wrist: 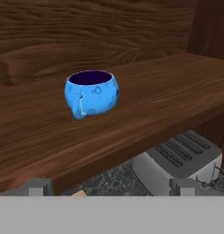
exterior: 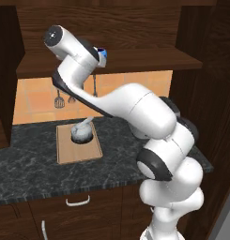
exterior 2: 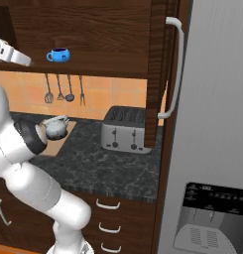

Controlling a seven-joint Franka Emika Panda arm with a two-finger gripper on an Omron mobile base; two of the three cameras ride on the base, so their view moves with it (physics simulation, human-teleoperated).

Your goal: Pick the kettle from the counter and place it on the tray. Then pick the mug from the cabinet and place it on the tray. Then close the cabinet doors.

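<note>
The white arm [exterior: 149,117] rises from the lower right of the left base view, bends at a thick elbow and reaches up and left toward the cabinet [exterior: 111,28] shelf. Its hand sits level with the shelf edge, aimed at the mug [wrist: 91,93]. In the hand view the two dark fingertips [wrist: 39,186] stand far apart at the bottom corners; the jaws are wide apart and hold nothing, with the mug ahead of them and not touched.

The surface [exterior: 27,164] is dark marbled stone with white flecks, running under the open cabinet. Behind it is an orange tiled wall where utensils [exterior 2: 63,92] hang in a row. A silver toaster [exterior 2: 124,130] stands on the surface toward the right, below the shelf. A cabinet door [exterior 2: 165,64] with a long silver bar handle stands open beside it. Drawers with short white handles sit below the surface.

The mug is bright blue, squat and rounded, with a dark inside and a small handle facing the camera. It stands upright on the wooden shelf. The kettle [exterior: 82,131], small, rounded and silver-grey, sits on the light-wood tray [exterior: 74,152], which lies flat on the surface.
</note>
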